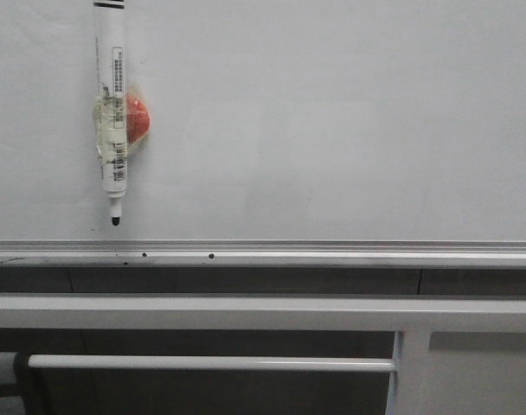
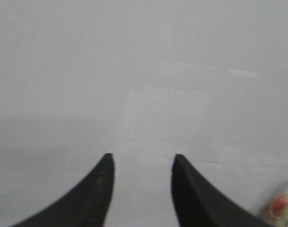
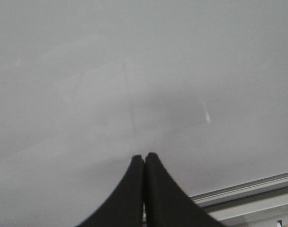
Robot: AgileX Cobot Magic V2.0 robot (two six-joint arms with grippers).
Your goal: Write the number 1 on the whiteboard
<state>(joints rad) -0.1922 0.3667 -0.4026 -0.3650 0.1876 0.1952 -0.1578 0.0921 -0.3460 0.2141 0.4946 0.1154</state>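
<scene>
The whiteboard fills the front view, plain white, with its silver bottom rail below. No black stroke of a number 1 shows on it. A white marker pen with a black tip hangs tip-down at the board's upper left, taped to a red magnet. My left gripper is open and empty, facing the bare board; the red magnet shows blurred at that view's corner. My right gripper is shut and empty, facing the board near the rail. Neither gripper shows in the front view.
Below the rail run white metal bars, a thinner white rod and a white upright post, with dark gaps between them.
</scene>
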